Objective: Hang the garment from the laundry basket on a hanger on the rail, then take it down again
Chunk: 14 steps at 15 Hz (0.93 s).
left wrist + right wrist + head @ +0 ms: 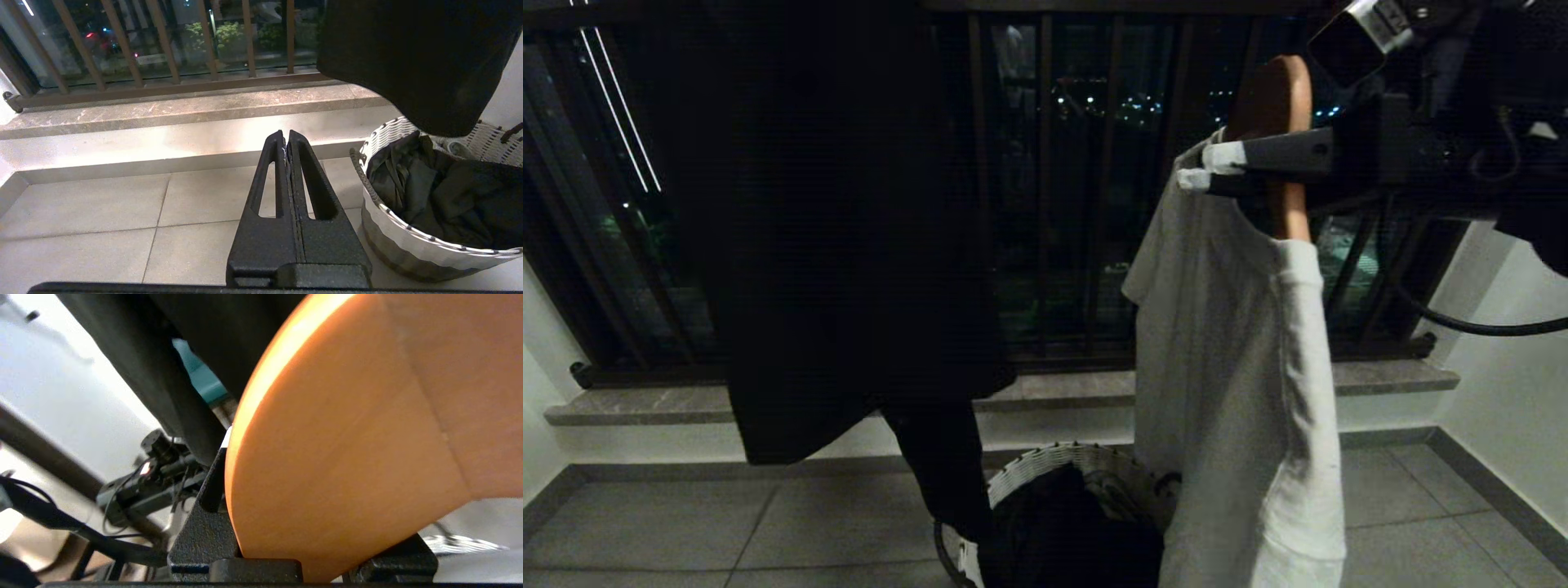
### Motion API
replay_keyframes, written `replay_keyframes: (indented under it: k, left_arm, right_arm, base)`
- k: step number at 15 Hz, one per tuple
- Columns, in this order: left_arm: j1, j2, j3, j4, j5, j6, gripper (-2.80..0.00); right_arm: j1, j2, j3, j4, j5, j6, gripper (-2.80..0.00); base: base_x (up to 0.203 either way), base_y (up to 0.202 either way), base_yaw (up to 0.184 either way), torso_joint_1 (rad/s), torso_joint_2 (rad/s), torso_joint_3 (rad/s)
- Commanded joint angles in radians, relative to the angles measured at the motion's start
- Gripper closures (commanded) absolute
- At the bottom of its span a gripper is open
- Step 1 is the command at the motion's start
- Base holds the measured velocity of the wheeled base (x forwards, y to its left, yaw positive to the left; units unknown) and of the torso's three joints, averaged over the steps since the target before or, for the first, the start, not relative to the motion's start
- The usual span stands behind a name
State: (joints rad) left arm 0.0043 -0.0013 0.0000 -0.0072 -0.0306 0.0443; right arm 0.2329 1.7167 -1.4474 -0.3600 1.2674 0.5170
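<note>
A pale grey T-shirt, the garment point(1241, 367), hangs on a wooden hanger point(1278, 90) at the upper right of the head view. My right gripper point(1207, 169) reaches in from the right and is shut on the hanger's broad wooden body point(347, 437), one finger point(204, 522) on each side. The garment's lower end hangs down over the laundry basket point(1054, 461) on the floor. My left gripper point(286, 136) is shut and empty, low over the floor tiles beside the basket point(429, 241). The rail is out of view.
A large black garment point(849, 245) hangs at the left, its end reaching the basket. Dark clothes point(449, 192) fill the basket. Behind stand a stone sill point(1054, 392) and brown window bars point(1045, 204). White walls close in on both sides.
</note>
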Motion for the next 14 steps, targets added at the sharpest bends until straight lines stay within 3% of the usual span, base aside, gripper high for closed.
replay_keyframes:
  k: [1,5,14]
  left_arm:
    - [0.0,0.0,0.003,0.0,0.0,0.0,0.0]
    - [0.0,0.0,0.002,0.0,0.0,0.0,0.0]
    - [0.0,0.0,0.003,0.0,0.0,0.0,0.0]
  right_arm:
    - [0.059,0.107,-0.051,-0.007,0.005,0.004,0.0]
    - [0.151,0.199,-0.176,0.004,-0.03,0.021,0.0]
    - [0.3,0.247,-0.261,0.03,-0.1,0.032,0.0]
  base:
    - [0.0,0.0,0.0,0.0,0.0,0.0]
    - [0.0,0.0,0.0,0.0,0.0,0.0]
    - [0.0,0.0,0.0,0.0,0.0,0.0]
